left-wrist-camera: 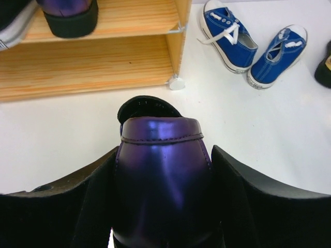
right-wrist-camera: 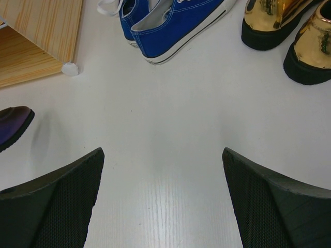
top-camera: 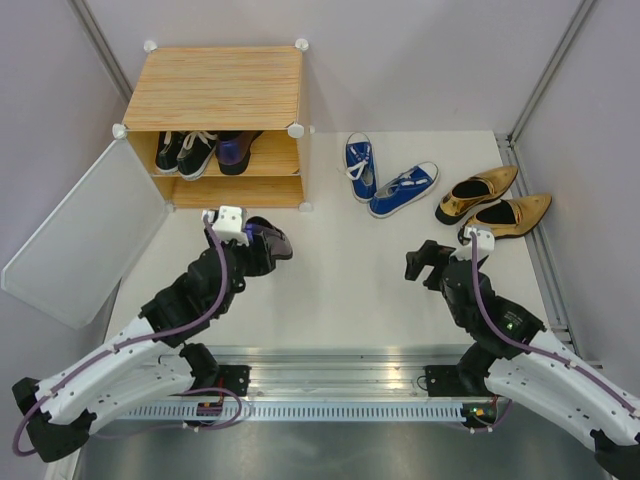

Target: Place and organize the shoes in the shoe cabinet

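The door [top-camera: 85, 235] stands swung wide at the left, leaving the cabinet [top-camera: 215, 85] open for loading. Its upper shelf holds the black sneakers [top-camera: 185, 152] and one purple heel [top-camera: 235, 150]. Just in front, the left claw [top-camera: 250, 250] clamps the second purple heel [left-wrist-camera: 161, 165], probably to join its mate. The blue sneakers [top-camera: 405, 188] lie on the surface [top-camera: 340, 270] right of the cabinet. The right claw [top-camera: 425, 262] hovers wide and empty near the gold heels [top-camera: 480, 193].

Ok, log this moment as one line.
left gripper: holds purple shoe near cabinet | right gripper: open, empty | upper shelf: black sneakers, second purple shoe | table: blue sneakers, gold shoes
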`<action>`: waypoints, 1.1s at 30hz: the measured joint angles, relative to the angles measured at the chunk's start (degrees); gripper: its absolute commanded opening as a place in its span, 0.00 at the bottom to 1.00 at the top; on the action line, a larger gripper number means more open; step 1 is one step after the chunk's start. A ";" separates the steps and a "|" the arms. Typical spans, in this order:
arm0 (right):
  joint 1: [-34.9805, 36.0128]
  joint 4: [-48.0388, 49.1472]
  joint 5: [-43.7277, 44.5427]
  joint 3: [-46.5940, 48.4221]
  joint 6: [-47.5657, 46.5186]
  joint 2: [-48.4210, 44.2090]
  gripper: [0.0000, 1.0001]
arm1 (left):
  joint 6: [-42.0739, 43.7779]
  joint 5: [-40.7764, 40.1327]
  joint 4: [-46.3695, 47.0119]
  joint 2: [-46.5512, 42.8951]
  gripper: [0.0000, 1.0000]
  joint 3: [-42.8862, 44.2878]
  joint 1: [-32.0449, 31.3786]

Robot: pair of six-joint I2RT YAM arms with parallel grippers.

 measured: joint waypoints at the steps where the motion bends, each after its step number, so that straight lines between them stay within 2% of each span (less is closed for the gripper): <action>1: -0.11 0.00 -0.02 0.00 -0.04 0.28 0.98 | -0.35 0.48 1.66 -1.53 0.02 -2.58 0.02; 6: -0.24 0.02 -0.04 -0.04 -0.24 1.18 0.98 | -3.30 4.55 13.22 -5.81 0.02 -16.39 0.09; 10: -0.26 0.07 -0.07 -0.17 -0.26 1.01 0.98 | -6.34 7.13 19.91 -3.19 0.02 -20.79 -0.15; 16: -0.26 0.28 -0.07 -0.46 -0.28 0.63 0.98 | -12.02 8.90 21.00 -3.41 0.02 -26.60 -2.54; 17: -0.26 0.33 -0.07 -0.46 -0.31 0.70 0.98 | -13.33 9.03 20.09 -3.08 0.05 -26.86 -2.71; 20: -0.26 0.42 -0.07 -0.46 -0.35 0.96 0.98 | -16.87 9.92 18.53 -0.09 0.24 -26.95 -2.99; 21: -0.26 0.42 -0.09 -0.46 -0.39 1.11 0.98 | -18.01 10.45 17.94 2.27 0.42 -26.80 -3.06; 22: -0.28 0.42 -0.09 -0.46 -0.42 1.14 0.98 | -18.78 10.99 17.27 4.24 0.50 -26.56 -3.13; 23: -0.35 0.42 -0.09 -0.46 -0.44 1.14 0.98 | -19.26 11.56 16.52 6.14 0.64 -26.25 -3.15; 25: -0.37 0.42 -0.13 -0.48 -0.46 1.09 0.98 | -20.09 12.37 13.86 10.73 0.71 -24.90 -3.30; 28: -0.52 0.46 -0.13 -0.48 -0.46 0.94 0.98 | -20.98 12.83 12.02 13.33 0.88 -22.23 -3.39; 33: -0.52 0.46 -0.13 -0.48 -0.46 0.90 0.98 | -21.14 13.07 11.30 14.34 0.99 -19.21 -3.34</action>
